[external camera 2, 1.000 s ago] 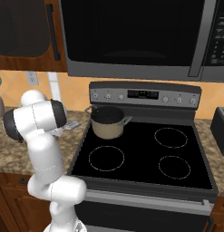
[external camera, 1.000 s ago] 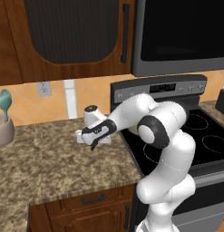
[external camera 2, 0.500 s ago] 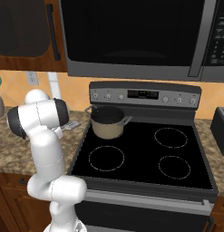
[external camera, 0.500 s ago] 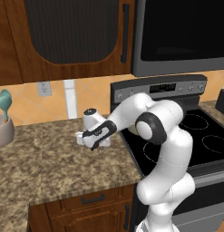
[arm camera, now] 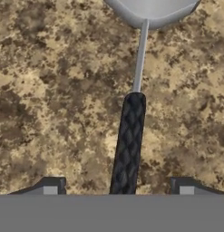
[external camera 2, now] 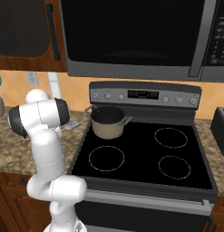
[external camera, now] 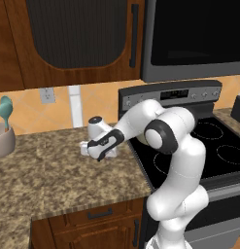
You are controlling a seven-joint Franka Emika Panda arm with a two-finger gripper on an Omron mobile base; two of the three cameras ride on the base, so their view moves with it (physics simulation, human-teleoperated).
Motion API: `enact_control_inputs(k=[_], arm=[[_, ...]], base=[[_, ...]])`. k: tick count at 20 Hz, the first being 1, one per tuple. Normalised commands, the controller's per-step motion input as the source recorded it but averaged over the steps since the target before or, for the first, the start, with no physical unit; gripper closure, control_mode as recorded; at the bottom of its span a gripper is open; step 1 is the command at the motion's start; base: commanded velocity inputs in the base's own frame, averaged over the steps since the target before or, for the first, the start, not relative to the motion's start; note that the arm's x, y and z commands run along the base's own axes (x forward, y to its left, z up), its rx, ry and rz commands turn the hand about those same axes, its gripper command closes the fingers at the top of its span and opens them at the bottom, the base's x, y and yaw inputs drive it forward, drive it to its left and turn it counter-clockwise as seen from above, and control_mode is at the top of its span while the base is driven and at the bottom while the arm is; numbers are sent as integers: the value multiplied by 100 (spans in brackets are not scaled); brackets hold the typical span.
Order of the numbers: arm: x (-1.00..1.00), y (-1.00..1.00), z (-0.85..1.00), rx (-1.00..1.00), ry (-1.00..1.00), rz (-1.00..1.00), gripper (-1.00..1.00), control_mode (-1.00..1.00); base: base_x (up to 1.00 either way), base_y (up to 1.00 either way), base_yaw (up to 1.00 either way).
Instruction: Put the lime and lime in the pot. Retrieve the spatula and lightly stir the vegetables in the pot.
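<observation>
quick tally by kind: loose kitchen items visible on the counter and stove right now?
Pot: 1
Spatula: 1
Utensil crock: 1
Teal spoons: 2
Total: 5
The limes cannot be made out in these frames.

Home kitchen: stove (external camera 2: 145, 154), microwave (external camera 2: 136, 36), granite counter (external camera: 48, 180), wooden cabinets (external camera: 77, 34).

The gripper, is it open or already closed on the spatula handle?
Open: in the hand view both fingertips stand apart from the spatula handle lying between them.
</observation>
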Motion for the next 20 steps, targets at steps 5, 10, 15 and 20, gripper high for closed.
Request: enact_control_inputs(k=[5, 10, 15, 20], arm=[[2, 1, -3, 0, 0, 0, 100, -100], [0, 0, 0, 0, 0, 0, 100, -100], [0, 0, 0, 0, 0, 0, 100, -100], [0, 0, 0, 0, 0, 0, 100, -100]], base=[[0, 0, 0], [0, 0, 0], [0, 0, 0], [0, 0, 0]])
